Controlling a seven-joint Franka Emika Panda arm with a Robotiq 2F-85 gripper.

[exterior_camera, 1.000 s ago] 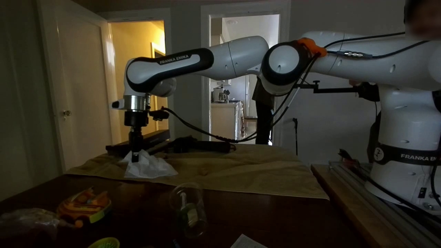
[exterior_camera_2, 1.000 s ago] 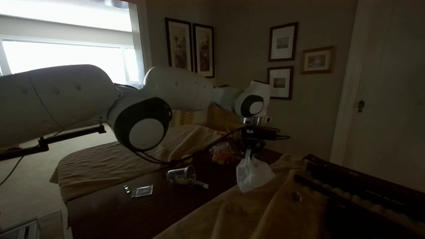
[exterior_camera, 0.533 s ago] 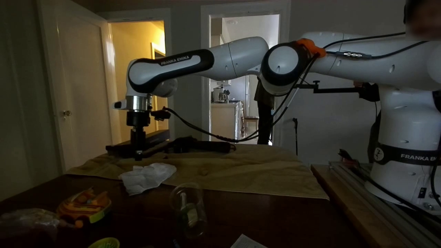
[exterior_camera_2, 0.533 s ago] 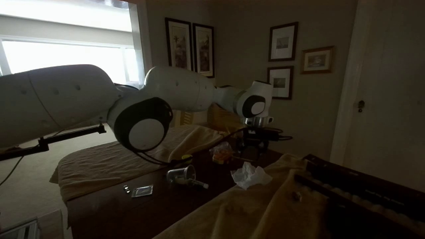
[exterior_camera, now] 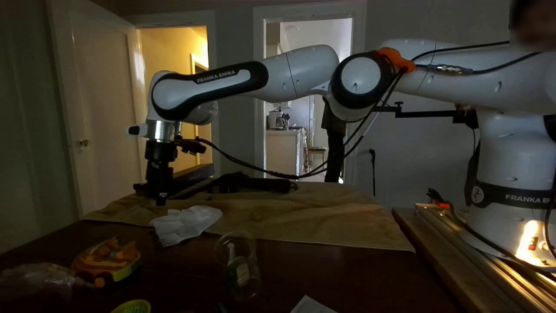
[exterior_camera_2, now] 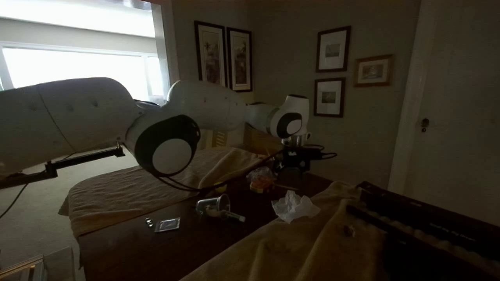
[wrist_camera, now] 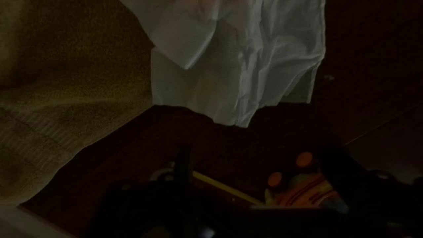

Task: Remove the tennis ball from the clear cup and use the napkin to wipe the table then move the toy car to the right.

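My gripper (wrist_camera: 257, 150) hangs above the table (exterior_camera: 330, 271) with its dark fingers spread wide and nothing between them. Just beyond them in the wrist view lies the crumpled white napkin (wrist_camera: 211, 82). It rests partly on tan cloth and partly on dark wood, apart from the gripper (exterior_camera: 161, 201). The orange toy car (exterior_camera: 106, 261) stands nearer that camera, and in the wrist view the car (wrist_camera: 305, 191) shows lower down, partly covered by a finger. The clear cup (exterior_camera_2: 213, 205) lies on its side with a small bottle in it. The yellow-green tennis ball (exterior_camera: 131, 307) is outside the cup, cut off by the frame.
A clear plastic bag (exterior_camera: 39, 278) lies beside the car, and a thin yellow stick (wrist_camera: 228, 188) reaches toward it. Tan cloth (exterior_camera: 304, 217) covers part of the table. Long dark cases (exterior_camera_2: 422, 226) sit on that cloth. A flat packet (exterior_camera_2: 168, 225) lies near the cup.
The gripper has opened and let go of the napkin, which has dropped onto the table. The arm has since shifted away from its base. A light now glows at the robot's base.
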